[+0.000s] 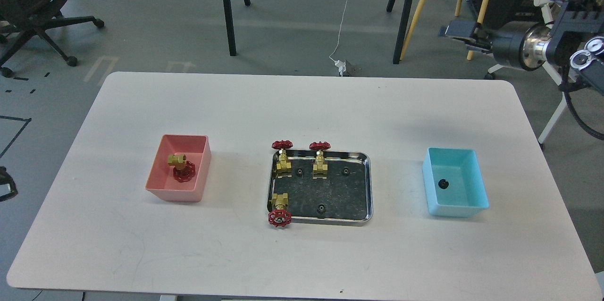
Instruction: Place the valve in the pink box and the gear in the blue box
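Note:
A pink box (173, 195) on the table's left holds one valve (180, 167) lying on its side. A blue box (458, 210) on the right holds one black gear (443, 184). The steel tray (369, 188) between them holds three valves (282, 157) (320, 157) (279, 210) and three gears (298, 171) (346, 171) (321, 208). My right gripper (460, 37) is high at the upper right, beyond the table's far edge, open and empty. A dark part of my left arm (6, 188) shows at the left edge, and its fingers cannot be made out.
The white table (302, 254) has bare surface in front of and behind the three containers. Chair legs, stand legs and cables are on the floor beyond the far edge.

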